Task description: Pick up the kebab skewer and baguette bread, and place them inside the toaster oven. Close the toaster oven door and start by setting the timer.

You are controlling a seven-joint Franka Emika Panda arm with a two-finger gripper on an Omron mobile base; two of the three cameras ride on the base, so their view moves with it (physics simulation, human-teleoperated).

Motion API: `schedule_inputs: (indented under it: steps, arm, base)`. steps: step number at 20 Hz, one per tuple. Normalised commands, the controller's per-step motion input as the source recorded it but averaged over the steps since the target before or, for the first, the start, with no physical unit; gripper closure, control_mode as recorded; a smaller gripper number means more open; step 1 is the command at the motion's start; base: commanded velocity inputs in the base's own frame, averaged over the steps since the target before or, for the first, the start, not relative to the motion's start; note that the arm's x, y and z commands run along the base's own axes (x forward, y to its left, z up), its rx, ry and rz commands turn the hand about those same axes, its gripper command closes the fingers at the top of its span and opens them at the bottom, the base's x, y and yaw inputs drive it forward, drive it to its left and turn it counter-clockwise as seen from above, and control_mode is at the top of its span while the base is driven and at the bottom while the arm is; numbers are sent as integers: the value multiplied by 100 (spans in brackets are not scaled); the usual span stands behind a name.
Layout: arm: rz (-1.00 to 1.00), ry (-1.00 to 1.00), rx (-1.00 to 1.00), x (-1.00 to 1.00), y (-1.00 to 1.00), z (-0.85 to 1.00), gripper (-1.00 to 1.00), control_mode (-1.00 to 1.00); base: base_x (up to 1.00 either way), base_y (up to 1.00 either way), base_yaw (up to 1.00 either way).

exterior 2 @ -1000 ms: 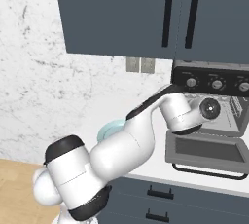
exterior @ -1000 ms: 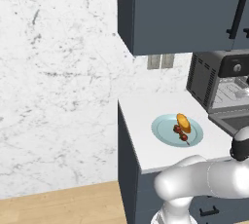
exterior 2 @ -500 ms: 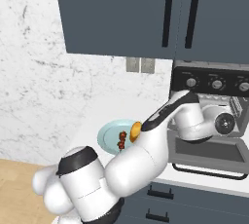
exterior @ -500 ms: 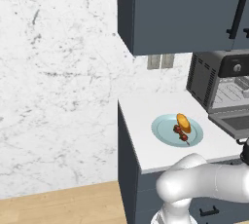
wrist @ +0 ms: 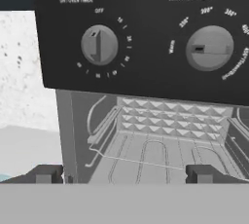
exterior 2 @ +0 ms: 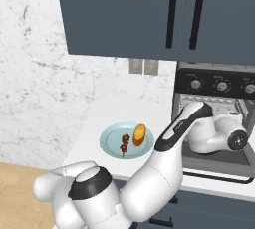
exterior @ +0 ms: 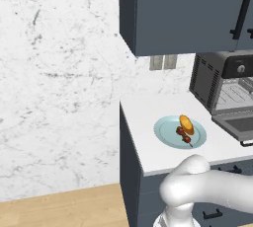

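The kebab skewer (exterior: 184, 134) (exterior 2: 124, 144) and the golden baguette bread (exterior: 186, 122) (exterior 2: 139, 134) lie side by side on a light blue plate (exterior: 165, 134) (exterior 2: 109, 143), left of the toaster oven (exterior: 205, 80) (exterior 2: 219, 81). The toaster oven door (exterior: 240, 125) (exterior 2: 209, 166) hangs open and flat. My gripper (wrist: 124, 174) is open and holds nothing. It hovers over the open door, facing the oven mouth and the wire rack (wrist: 155, 155). The timer (wrist: 99, 45) knob points at off, up and left of the fingertips.
A temperature knob (wrist: 209, 47) sits right of the timer. Dark blue wall cabinets (exterior 2: 149, 14) hang above the white counter (exterior: 143, 122). A wall outlet (exterior: 163, 62) is behind the plate. The counter ends at the left beside a marble wall (exterior: 59, 73).
The arm has swung right and down, from in front of the plate to over the open oven door. The plate is uncovered in the right base view. The gripper stayed open.
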Motion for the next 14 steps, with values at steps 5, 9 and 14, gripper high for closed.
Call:
schedule_inputs:
  steps: [5, 9, 14]
  arm:
    - [0, -11, 2, 19, -17, 0, -100, -100]
    - [0, -10, 1, 15, -8, 0, -100, -100]
    - [0, 0, -1, 19, 0, -1, -100, -100]
  base:
    - [0, 0, 0]
    - [0, 0, 0]
    - [0, 0, 0]
